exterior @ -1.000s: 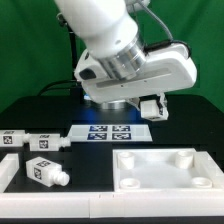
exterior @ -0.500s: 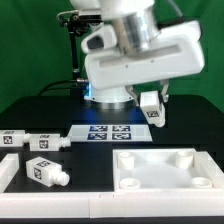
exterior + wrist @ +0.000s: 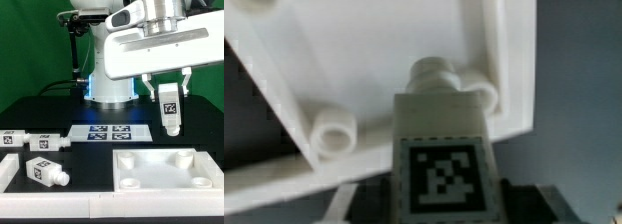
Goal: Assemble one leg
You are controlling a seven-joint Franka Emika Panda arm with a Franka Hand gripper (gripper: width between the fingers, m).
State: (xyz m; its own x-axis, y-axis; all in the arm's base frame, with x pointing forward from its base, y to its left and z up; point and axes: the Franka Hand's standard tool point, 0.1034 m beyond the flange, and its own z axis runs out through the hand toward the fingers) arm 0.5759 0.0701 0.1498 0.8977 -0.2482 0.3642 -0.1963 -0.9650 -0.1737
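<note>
My gripper point(image 3: 170, 92) is shut on a leg point(image 3: 170, 108), a white tagged peg held upright with its round stub pointing down. It hangs above the far right part of the large white square piece point(image 3: 165, 172) with round corner holes. In the wrist view the held leg point(image 3: 439, 140) fills the middle, its stub end point(image 3: 438, 74) close over a round corner hole of the white piece point(image 3: 331, 70). Three more legs lie on the exterior view's left: one point(image 3: 13, 139), one point(image 3: 44, 143) and one nearer the front point(image 3: 44, 171).
The marker board point(image 3: 110, 132) lies flat behind the white square piece. A white rail point(image 3: 12, 172) runs along the table's left and front edges. The arm's base point(image 3: 110, 85) stands at the back centre.
The gripper has swung to the exterior view's right and turned the held leg from tilted to upright, now over the white square piece. The other legs have not moved.
</note>
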